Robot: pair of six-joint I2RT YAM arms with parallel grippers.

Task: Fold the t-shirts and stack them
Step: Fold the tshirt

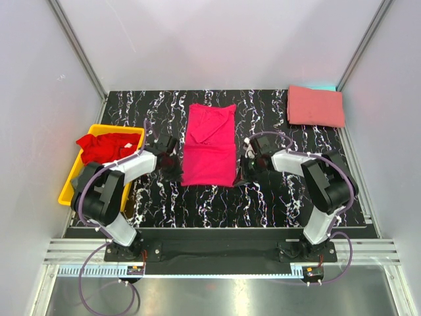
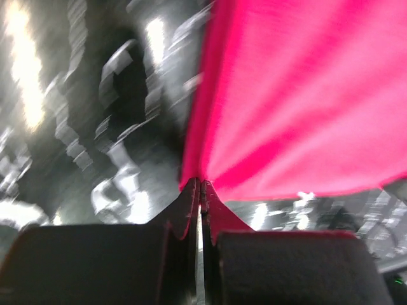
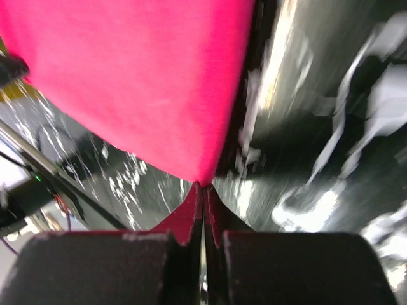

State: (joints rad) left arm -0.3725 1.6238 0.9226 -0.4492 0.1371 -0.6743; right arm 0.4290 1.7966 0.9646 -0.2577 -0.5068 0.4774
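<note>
A magenta t-shirt lies folded into a long strip in the middle of the black marbled table. My left gripper is shut on its near left corner. My right gripper is shut on its near right corner. Both corners are lifted a little off the table. A folded salmon pink t-shirt lies at the far right corner. A red t-shirt lies crumpled in the yellow bin. The grey t-shirt is partly in view in the yellow bin.
The yellow plastic bin stands at the table's left edge. Grey walls and metal rails close in the table on three sides.
</note>
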